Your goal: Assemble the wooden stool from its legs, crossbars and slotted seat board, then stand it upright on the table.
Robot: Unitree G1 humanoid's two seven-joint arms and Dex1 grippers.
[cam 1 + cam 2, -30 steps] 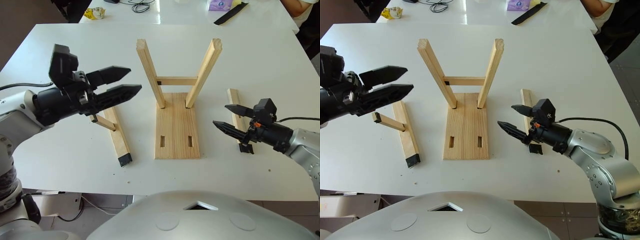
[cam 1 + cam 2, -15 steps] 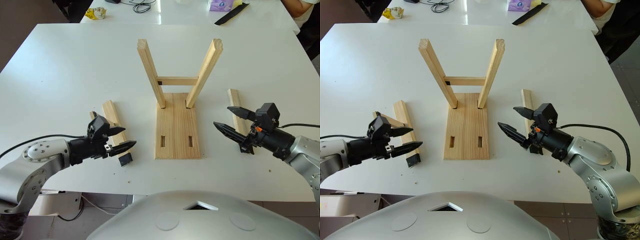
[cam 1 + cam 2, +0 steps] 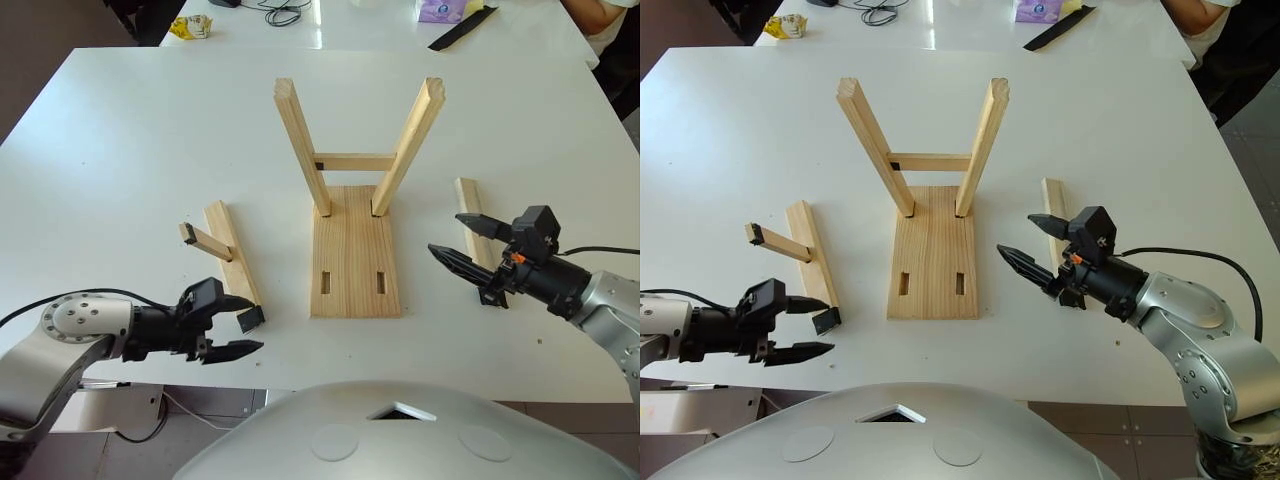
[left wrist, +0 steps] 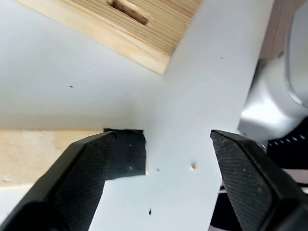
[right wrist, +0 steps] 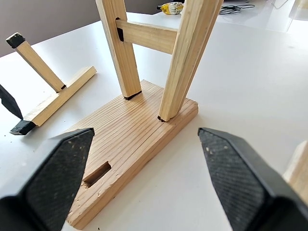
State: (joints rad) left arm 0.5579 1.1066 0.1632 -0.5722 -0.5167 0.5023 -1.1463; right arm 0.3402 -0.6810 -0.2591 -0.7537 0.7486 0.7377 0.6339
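The slotted seat board [image 3: 354,252] lies flat mid-table. Two legs [image 3: 300,145] joined by a crossbar [image 3: 355,161] stand in its far slots; the two near slots [image 3: 326,282] are empty. To its left lies a loose leg [image 3: 232,262] with a black-capped end [image 4: 126,159] and a crossbar stub [image 3: 200,240] sticking up. Another loose leg [image 3: 468,215] lies on the right. My left gripper [image 3: 255,322] is open, low by the table's front edge, just beside the capped end. My right gripper [image 3: 446,232] is open, right of the board and over the right leg.
The white table [image 3: 130,130] has bare room at the far left and far right. The front edge runs close under my left gripper. A second table behind holds a yellow wrapper [image 3: 190,26], cables [image 3: 285,12] and a black strip [image 3: 460,28].
My left gripper came down from above the left loose leg towards the front edge, ending low beside the leg's capped end. My right gripper hardly moved. The wooden parts stayed put.
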